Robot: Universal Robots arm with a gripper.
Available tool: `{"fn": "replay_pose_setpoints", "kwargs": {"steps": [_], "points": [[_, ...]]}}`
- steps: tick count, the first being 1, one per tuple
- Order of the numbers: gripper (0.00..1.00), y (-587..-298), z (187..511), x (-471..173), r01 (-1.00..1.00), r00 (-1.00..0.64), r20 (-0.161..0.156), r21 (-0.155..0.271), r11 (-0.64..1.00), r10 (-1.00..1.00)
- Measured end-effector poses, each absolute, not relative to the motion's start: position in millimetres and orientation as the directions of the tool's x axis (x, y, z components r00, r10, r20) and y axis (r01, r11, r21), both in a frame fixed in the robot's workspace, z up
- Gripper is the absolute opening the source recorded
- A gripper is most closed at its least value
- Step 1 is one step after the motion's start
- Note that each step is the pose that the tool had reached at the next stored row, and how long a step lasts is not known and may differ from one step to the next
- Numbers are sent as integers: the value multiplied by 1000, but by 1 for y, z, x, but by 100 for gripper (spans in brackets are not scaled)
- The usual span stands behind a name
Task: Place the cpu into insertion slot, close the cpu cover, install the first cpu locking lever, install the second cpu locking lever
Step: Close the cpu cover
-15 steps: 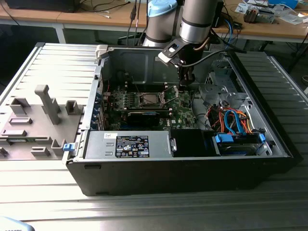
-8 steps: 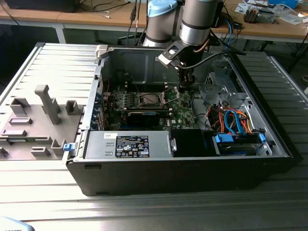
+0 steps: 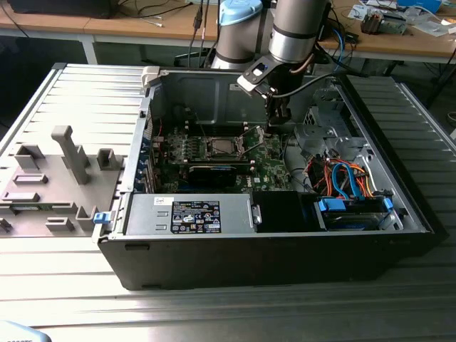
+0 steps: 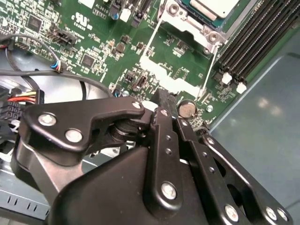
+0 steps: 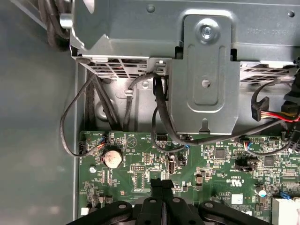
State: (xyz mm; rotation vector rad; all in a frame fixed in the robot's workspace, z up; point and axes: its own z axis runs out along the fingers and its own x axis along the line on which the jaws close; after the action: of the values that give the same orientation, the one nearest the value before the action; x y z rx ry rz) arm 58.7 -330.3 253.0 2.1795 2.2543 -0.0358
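A ribbed metal table [image 3: 214, 313] carried everything. At the exterior view's left lay a matt grey plastic panel [image 3: 50, 178] with moulded blocks and posts. Beside it stood the open computer case [image 3: 285, 249], black outside, bare grey sheet steel within. On its floor sat the green motherboard [image 3: 274, 174], and near its middle the insertion slot [image 3: 219, 148], a small square with a silvery rim. The cpu [image 4: 213, 5] lay in that slot, its smooth metal top uncovered and the thin silvery cpu cover [image 4: 185, 23] swung open, as the second wrist view showed. Just to the exterior view's right of the slot the black tool [image 3: 276, 122] hung over the board, its fingers [image 5: 156, 190] pressed flat together with nothing seen between them, near a round coin battery [image 5: 112, 158]. The first wrist view added a folded steel bracket [image 5: 206, 70] with black cables [image 5: 161, 117] looping under it. Furthest right, orange and blue cables [image 3: 342, 178] tangled beside a blue drive carrier [image 3: 353, 206]
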Motion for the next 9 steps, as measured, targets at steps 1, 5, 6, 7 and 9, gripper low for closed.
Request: {"fn": "replay_pose_setpoints", "kwargs": {"steps": [1, 5, 6, 7, 9], "points": [[11, -330, 252, 60, 999, -34, -20, -18, 34, 999], [11, -330, 246, 59, 999, -35, -16, -20, 34, 999], [11, -330, 246, 59, 999, -35, -16, -20, 34, 999], [11, -330, 246, 57, 999, -35, -16, -19, 34, 999], [11, -330, 246, 55, 999, -35, -16, -19, 34, 999]]}}
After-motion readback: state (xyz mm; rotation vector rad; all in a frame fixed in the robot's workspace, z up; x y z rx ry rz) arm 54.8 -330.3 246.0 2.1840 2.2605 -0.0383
